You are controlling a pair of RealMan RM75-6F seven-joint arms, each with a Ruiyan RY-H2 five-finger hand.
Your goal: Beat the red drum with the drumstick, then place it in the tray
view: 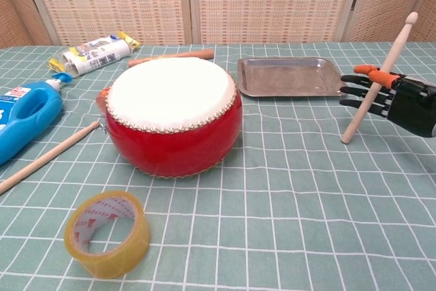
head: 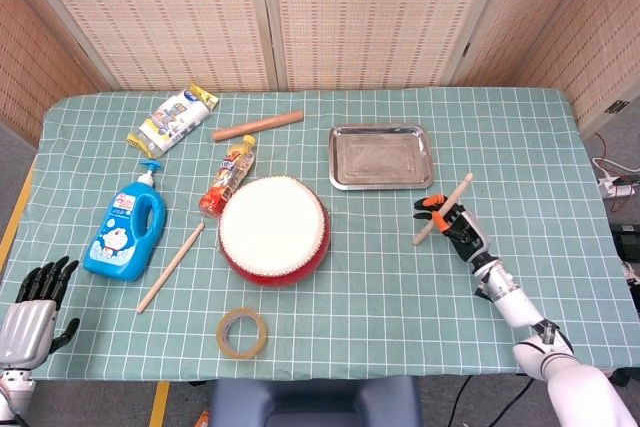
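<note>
The red drum (head: 273, 230) with its white skin stands left of centre on the green checked cloth, and the chest view has the drum (view: 172, 114) close in front. The empty steel tray (head: 381, 157) lies behind and to its right, also seen as the tray (view: 289, 76). My right hand (head: 457, 227) holds a wooden drumstick (head: 443, 208) just in front of the tray's right corner. In the chest view the drumstick (view: 378, 82) leans with its tip up and to the right, its butt low by the cloth, held in the right hand (view: 398, 97). My left hand (head: 30, 302) hangs empty at the near left corner, fingers apart.
A second drumstick (head: 171, 266) lies left of the drum. A blue bottle (head: 125, 232), a snack packet (head: 172, 119), a small orange bottle (head: 228, 177) and a wooden rod (head: 257, 126) lie at the back left. A tape roll (head: 243, 333) sits in front of the drum.
</note>
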